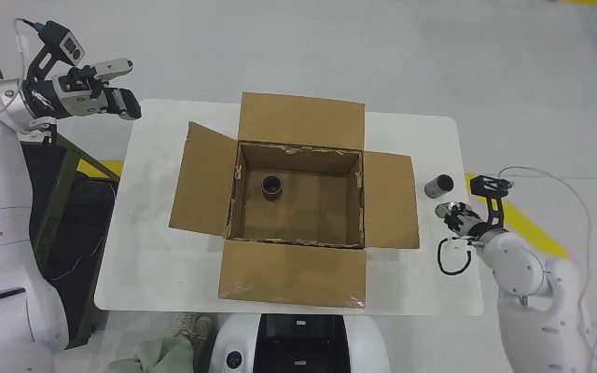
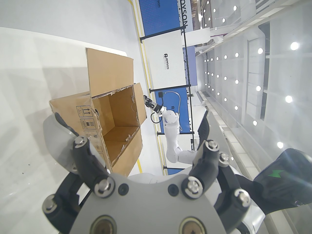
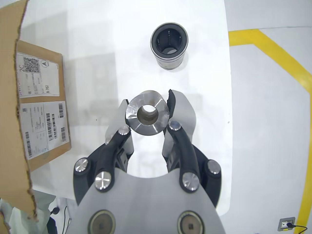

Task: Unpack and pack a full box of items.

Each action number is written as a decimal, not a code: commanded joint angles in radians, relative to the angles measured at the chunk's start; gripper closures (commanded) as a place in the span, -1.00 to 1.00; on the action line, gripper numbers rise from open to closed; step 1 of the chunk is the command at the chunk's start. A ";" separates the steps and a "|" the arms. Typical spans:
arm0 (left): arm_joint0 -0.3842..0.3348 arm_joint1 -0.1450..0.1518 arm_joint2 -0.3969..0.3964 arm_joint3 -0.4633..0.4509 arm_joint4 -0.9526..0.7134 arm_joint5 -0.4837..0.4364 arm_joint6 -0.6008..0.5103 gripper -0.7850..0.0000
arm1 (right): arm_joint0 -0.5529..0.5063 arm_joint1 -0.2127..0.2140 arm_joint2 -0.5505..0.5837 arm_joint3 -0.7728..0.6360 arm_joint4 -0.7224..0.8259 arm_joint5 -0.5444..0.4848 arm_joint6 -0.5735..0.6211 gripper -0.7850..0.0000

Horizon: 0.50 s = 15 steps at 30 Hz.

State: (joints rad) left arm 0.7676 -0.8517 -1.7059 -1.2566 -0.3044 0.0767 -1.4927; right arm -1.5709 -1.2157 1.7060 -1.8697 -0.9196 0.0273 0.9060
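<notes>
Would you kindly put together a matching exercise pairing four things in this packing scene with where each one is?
Things:
1. metal ring
2. black-lined sleeve
3. dark cylinder
4. left gripper

Places:
A. inside the box
B. open, off a corner of the table
C. held by the right gripper
D. on the table beside the box

Pairs: 1-C; 2-D; 3-A; 4-B

Inside the box [image 1: 294, 200], by its far left corner, a cylinder [image 1: 272, 188]; right of the box, a bearing [image 3: 169, 47] and a ring [image 3: 147, 115].
</notes>
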 commanded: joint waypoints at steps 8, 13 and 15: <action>0.000 0.000 0.000 0.000 0.000 0.000 0.000 -1.00 | 0.047 0.002 -0.053 0.100 -0.039 0.027 -0.016 1.00; 0.000 0.000 0.000 0.000 0.000 0.000 0.000 -1.00 | 0.088 0.001 -0.083 0.177 -0.047 0.032 -0.033 1.00; 0.000 0.000 0.000 0.000 0.000 0.000 0.000 -1.00 | 0.101 0.002 -0.088 0.202 -0.046 0.032 -0.041 1.00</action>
State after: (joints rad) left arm 0.7676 -0.8517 -1.7059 -1.2566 -0.3044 0.0767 -1.4927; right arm -1.4765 -1.2144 1.6196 -1.6809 -0.9665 0.0591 0.8687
